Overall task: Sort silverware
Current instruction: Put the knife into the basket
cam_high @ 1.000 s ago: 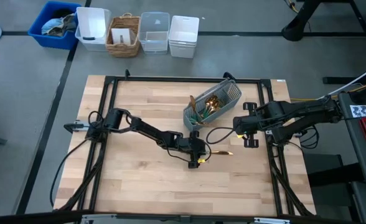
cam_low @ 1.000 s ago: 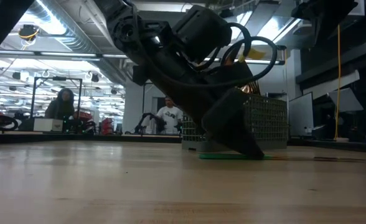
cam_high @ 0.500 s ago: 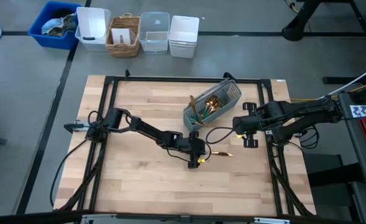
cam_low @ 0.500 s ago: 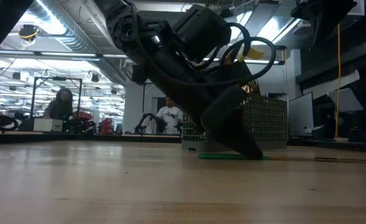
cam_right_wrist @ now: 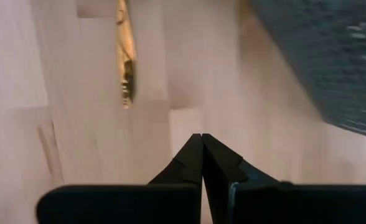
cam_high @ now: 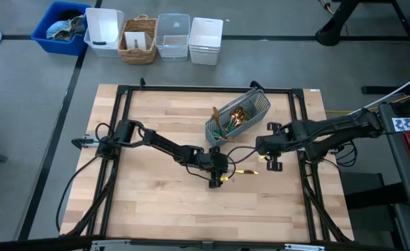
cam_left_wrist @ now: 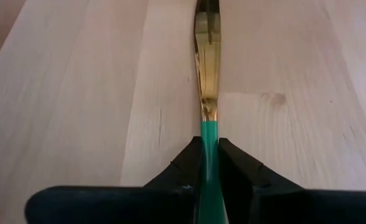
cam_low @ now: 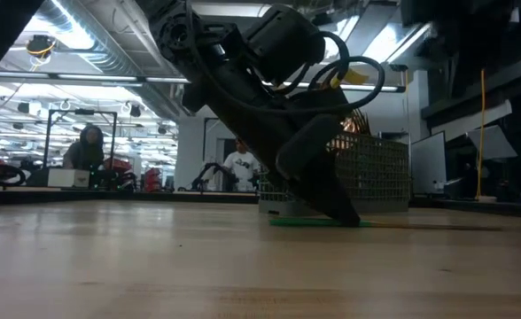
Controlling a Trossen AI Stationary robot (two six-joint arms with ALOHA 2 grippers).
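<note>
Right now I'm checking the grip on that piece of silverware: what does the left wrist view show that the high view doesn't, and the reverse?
Only the left wrist view shows the left gripper with its fingers pressed on the teal handle of one gold-headed utensil lying on the wooden table.

Only the high view shows the mesh caddy of silverware, the right gripper close by, and bins beyond the table.

Both show the utensil, the left gripper and the table.

The high view looks straight down on the whole tabletop [cam_high: 156, 202], while the low view sits at its surface, facing level toward the mesh caddy [cam_low: 380, 173] both share. Each wrist view looks closely past its own jaws at the wood; the left's shows a teal-handled utensil [cam_left_wrist: 208, 93] lying there.
</note>
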